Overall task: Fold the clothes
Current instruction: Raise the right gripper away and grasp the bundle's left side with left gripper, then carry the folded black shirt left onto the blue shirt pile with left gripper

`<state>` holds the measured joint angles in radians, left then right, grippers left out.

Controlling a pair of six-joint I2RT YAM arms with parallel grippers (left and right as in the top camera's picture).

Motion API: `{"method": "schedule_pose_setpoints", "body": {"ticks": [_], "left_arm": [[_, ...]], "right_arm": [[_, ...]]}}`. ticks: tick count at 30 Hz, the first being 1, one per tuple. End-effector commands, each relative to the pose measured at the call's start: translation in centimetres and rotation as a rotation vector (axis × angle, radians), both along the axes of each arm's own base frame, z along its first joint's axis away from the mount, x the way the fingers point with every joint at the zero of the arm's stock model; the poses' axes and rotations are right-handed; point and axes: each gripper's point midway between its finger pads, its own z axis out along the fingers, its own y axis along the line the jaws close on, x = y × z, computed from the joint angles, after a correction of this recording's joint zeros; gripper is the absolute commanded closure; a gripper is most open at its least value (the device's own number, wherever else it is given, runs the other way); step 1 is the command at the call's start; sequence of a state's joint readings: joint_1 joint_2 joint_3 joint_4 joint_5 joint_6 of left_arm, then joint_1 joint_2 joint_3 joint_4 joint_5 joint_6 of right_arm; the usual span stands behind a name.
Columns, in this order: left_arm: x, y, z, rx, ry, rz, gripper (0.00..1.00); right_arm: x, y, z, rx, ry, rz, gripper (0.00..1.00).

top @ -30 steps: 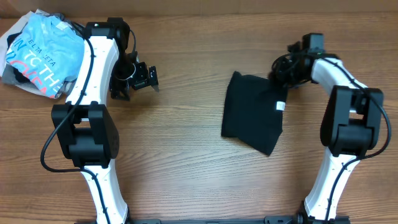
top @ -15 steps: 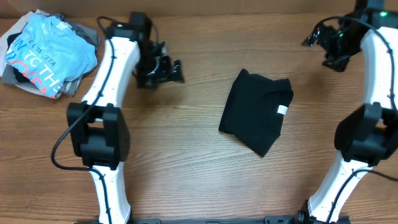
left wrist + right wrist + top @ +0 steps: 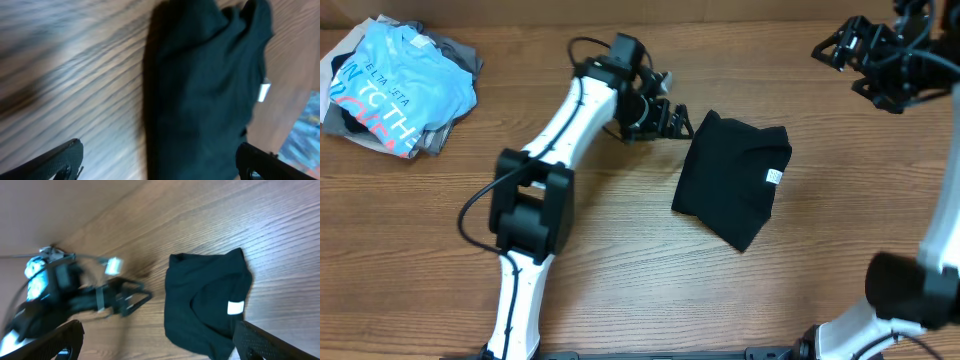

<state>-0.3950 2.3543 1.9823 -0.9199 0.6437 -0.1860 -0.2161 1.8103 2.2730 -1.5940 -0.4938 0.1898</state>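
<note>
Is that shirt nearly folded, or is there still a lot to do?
Mostly done, it seems: the black T-shirt lies in a compact folded bundle. Nothing is held: the left gripper is open beside its edge, the right gripper open, far off. Perhaps one tidying fold remains.

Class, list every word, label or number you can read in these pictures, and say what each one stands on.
"ELTA ZETA": small white letters on the light blue T-shirt, faint.
"IN TC THE": large white letters, same shirt, broken by folds.
The pink lettering below it: unreadable.
The white neck label on the black T-shirt: too small to read.
</note>
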Motion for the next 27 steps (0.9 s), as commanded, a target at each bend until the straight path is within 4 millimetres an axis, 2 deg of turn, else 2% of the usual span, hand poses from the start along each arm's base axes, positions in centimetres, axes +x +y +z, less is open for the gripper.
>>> {"method": "schedule_pose_setpoints", "body": {"ticks": [1, 6, 8, 11, 18, 19, 22, 24, 27], "left_arm": [[-0.8, -2.1, -1.3, -0.005, 0.024, -0.005, 0.00], [-1.2, -3.3, -3.8, 0.016, 0.052, -0.005, 0.00], [-1.9, -4.1, -4.5, -0.024, 0.087, -0.026, 0.00], [-3.0, -5.4, -5.3, -0.095, 0.139, -0.067, 0.00], [-5.3, -6.8, -8.6, -0.062, 0.192, -0.115, 0.00], [-5.4, -6.9, -8.8, -0.056, 0.194, -0.119, 0.03], [-5.8, -7.2, -9.4, -0.026, 0.184, -0.127, 0.24], [-5.8, -7.3, -9.5, -0.011, 0.171, -0.127, 0.29], [-5.5, -7.3, -9.7, -0.005, 0.156, -0.122, 0.48]], "right_arm": [[-2.7, 0.3, 3.8, -0.061, -0.114, 0.026, 0.00], [-5.3, 0.7, 5.0, -0.082, -0.121, 0.033, 0.00], [-5.8, 0.8, 5.2, -0.084, -0.125, 0.034, 0.00], [-6.1, 0.8, 5.2, -0.086, -0.120, 0.034, 0.00], [-6.1, 0.6, 4.5, -0.096, -0.094, 0.027, 0.00], [-6.1, 0.5, 4.4, -0.099, -0.095, 0.029, 0.00], [-6.1, 0.4, 4.4, -0.110, -0.095, 0.030, 0.00], [-6.1, 0.4, 4.4, -0.114, -0.098, 0.036, 0.00], [-6.1, 0.4, 4.4, -0.114, -0.098, 0.035, 0.00]]}}
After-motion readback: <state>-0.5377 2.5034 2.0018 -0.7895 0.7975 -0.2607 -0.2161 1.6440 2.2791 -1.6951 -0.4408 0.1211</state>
